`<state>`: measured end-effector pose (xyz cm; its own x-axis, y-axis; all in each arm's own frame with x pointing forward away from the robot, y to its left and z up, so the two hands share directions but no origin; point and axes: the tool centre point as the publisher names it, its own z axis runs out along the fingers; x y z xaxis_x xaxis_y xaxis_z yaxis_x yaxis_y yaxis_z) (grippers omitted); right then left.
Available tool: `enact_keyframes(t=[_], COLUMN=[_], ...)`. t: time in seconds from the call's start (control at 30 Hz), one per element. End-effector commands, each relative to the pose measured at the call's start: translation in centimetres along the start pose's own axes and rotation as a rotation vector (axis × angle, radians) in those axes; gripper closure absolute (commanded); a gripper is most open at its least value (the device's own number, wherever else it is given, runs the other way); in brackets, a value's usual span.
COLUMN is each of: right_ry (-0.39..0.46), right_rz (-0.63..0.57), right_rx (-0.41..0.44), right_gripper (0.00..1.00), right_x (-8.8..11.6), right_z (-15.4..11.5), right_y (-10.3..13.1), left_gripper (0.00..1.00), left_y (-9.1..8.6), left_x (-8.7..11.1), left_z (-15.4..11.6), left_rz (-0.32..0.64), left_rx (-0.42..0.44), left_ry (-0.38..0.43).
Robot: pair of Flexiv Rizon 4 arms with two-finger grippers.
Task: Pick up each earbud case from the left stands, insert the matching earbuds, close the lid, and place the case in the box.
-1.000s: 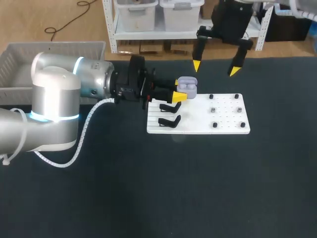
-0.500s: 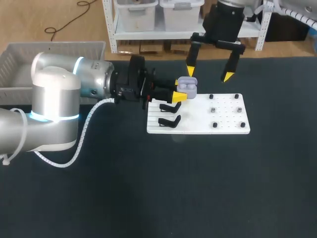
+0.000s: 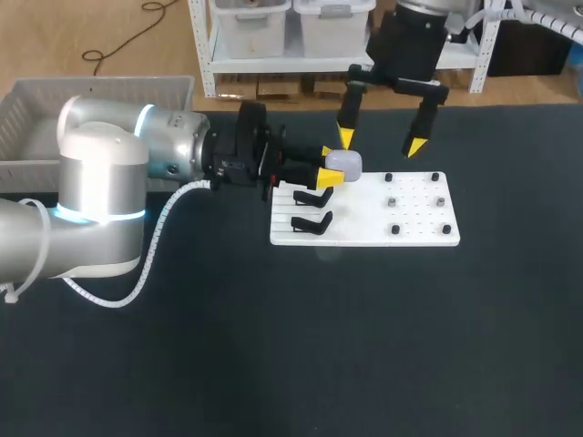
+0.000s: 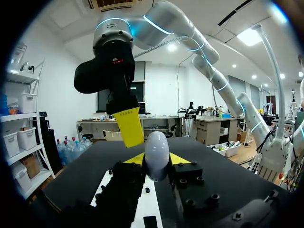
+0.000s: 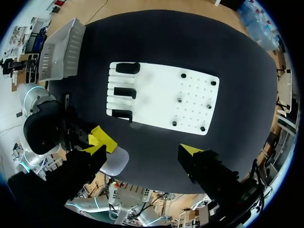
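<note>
A dark table [image 3: 291, 364], perhaps cloth-covered, fills the head view under even light

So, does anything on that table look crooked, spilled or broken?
Nothing stands out. The white board lies flat, the left hand grips the earbud case squarely by the board's edge, and the right hand hangs open above it.
</note>
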<state>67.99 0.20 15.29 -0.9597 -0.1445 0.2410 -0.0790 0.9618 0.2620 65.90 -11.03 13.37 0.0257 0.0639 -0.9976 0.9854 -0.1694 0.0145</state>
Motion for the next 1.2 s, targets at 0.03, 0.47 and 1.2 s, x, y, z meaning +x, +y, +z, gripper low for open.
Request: enact_keyframes(t=[0.03, 0.47, 1.2], right_ry=[-0.090, -0.595, -0.608], right_rz=[0.006, -0.022, -0.023], right_rx=[0.033, 0.115, 0.080], right_gripper=[0.00, 0.00, 0.00], right_x=[0.9, 8.7, 10.0], right_z=[-0.2, -8.7, -7.6], right_y=[0.3, 2.2, 1.8], left_gripper=[1.00, 1.00, 1.00], left_y=[-0.1, 0.0, -2.0], left_x=[0.0, -0.6, -8.3], left_z=[0.0, -0.3, -12.0], left_rz=[0.001, -0.020, -0.118], left_rx=[-0.003, -0.030, -0.556], left_ry=[0.001, 0.000, 0.032])
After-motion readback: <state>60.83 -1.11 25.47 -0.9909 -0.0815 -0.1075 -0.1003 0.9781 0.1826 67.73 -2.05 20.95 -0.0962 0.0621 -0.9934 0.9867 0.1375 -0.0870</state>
